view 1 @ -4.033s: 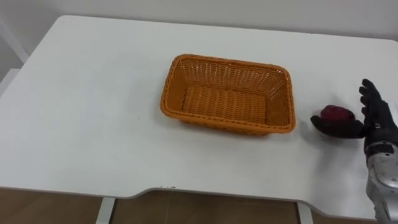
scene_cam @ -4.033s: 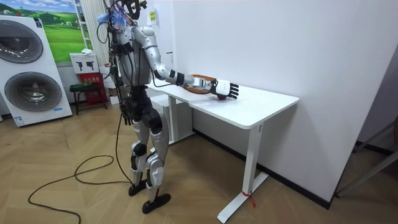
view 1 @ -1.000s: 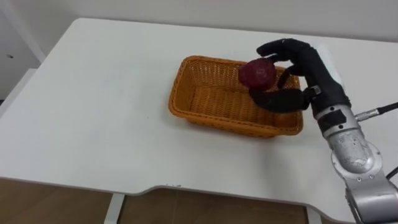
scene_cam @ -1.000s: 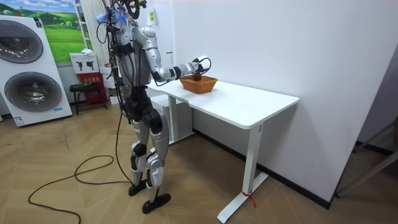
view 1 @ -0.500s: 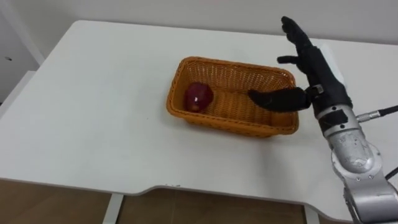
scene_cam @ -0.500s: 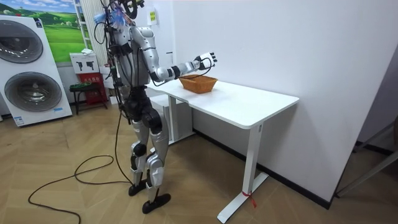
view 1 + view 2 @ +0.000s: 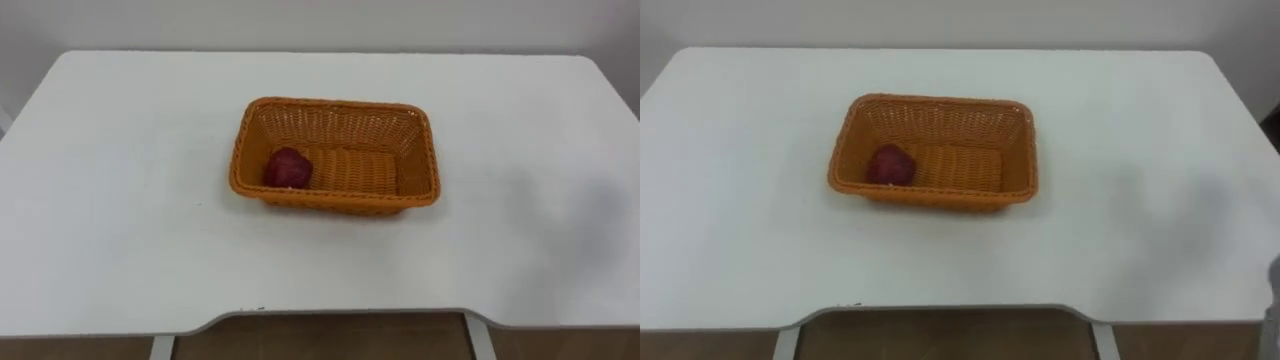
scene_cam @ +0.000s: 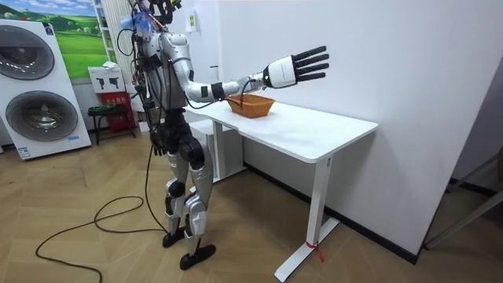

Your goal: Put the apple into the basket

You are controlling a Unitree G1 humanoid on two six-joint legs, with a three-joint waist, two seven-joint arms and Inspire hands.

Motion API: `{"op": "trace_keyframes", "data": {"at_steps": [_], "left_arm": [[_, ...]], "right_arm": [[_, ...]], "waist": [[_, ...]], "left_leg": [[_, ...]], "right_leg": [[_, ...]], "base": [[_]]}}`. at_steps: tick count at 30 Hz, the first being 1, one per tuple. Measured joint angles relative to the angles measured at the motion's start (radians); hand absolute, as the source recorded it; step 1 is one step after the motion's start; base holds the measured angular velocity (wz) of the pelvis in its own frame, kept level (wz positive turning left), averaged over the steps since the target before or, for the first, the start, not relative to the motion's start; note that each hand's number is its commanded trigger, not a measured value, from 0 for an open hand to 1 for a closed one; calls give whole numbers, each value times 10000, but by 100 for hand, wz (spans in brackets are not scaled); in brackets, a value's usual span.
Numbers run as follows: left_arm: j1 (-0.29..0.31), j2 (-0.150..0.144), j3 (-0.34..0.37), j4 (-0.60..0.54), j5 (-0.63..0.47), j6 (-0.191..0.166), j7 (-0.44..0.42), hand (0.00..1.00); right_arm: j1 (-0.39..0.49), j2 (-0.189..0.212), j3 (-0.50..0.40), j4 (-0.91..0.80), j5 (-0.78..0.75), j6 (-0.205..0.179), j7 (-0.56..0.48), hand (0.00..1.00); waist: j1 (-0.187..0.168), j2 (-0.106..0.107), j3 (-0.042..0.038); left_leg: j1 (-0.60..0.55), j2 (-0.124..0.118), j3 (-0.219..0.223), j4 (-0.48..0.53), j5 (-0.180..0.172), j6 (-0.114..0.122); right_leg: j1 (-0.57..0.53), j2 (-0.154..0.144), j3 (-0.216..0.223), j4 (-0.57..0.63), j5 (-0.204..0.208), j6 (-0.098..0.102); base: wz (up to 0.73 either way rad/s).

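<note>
- Wicker in orange: the basket (image 7: 335, 104) sits near the centre of both eye views on the white table (image 7: 120, 200). The dark-red apple (image 7: 287, 168) lies on its floor at the left end, close against the left wall.
- The right robot hand (image 8: 297, 69) is released. In the room view it is high in the upper middle of the frame, fingers straight and spread, grasping nothing, well above the basket and the table.
- Judging from how things lie, the placing is done and the step in hand is clearing the arm away.
- To do that well, keep the robot hand high until it is past the basket's near rim, then bring it down and back toward the body. The basket looks light, so a brush against its rim or wall could slide it and set the apple rolling. A slow path with the fingers kept loose carries the least risk.
- The eye views look down into the basket, so they settle where the apple rests and that it is fully inside, below the rim.
- The room view meets the basket side-on, so its wall faces the camera. That view gives instead the height and spread of the robot hand, and the robot standing upright at the table's end on the frame's left.
- A grey sliver at the lower right edge of the right eye view may be part of the arm, but too little of it shows to tell.
</note>
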Motion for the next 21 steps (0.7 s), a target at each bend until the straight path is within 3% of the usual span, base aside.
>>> {"op": "trace_keyframes", "data": {"at_steps": [2, 6, 10, 12, 17, 20, 21], "left_arm": [[22, 8, 43, -29, -6, 95, 65, 0], [158, 2, 298, -506, -3, 278, 150, 0], [112, -6, 298, -657, -13, 378, 254, 0], [129, -109, 299, -766, 123, 562, 317, 0], [26, -274, 295, -770, 417, 739, 286, 0], [-64, -378, 283, -754, 475, 740, 225, 0], [-141, -444, 265, -690, 606, 737, 223, 0]], "right_arm": [[187, -16, -517, 687, 649, 17, -716, 0], [364, -102, -1435, 2885, 1867, 17, -1908, 0], [596, -100, -1422, 5393, 2992, 115, -1934, 0], [792, -1, -1305, 7077, 3425, 309, -1641, 0], [1273, 1001, -554, 9193, 3843, 617, -596, 0], [1492, 1535, 531, 10076, 3826, 900, 215, 0], [1503, 1669, 1054, 10374, 3727, 956, 598, 0]], "waist": [[-16, -105, 40], [-147, -132, 32], [-235, -128, 26], [-166, -31, -14], [119, 143, -1], [334, 176, 13], [447, 216, 53]], "left_leg": [[-38, 4, 42, 2, -1, 1], [-189, -5, 14, 2, -1, 4], [-217, -10, -8, 13, 1, 4], [-184, -6, 47, -17, 0, 4], [-34, 16, 185, -29, -1, 4], [31, 8, 174, -6, -6, 7], [31, 6, 172, -14, -10, 11]], "right_leg": [[-15, 5, 31, 8, -1, 0], [-126, 4, 25, 2, -1, 1], [-150, 3, 4, -9, -1, 1], [-150, 12, 131, -2, -2, 2], [-67, 31, 214, -4, -1, 0], [2, 23, 283, 0, -6, -1], [-8, 36, 348, -2, -2, 5]], "base": [[-2], [0], [2], [-7], [-9], [0], [0]]}}
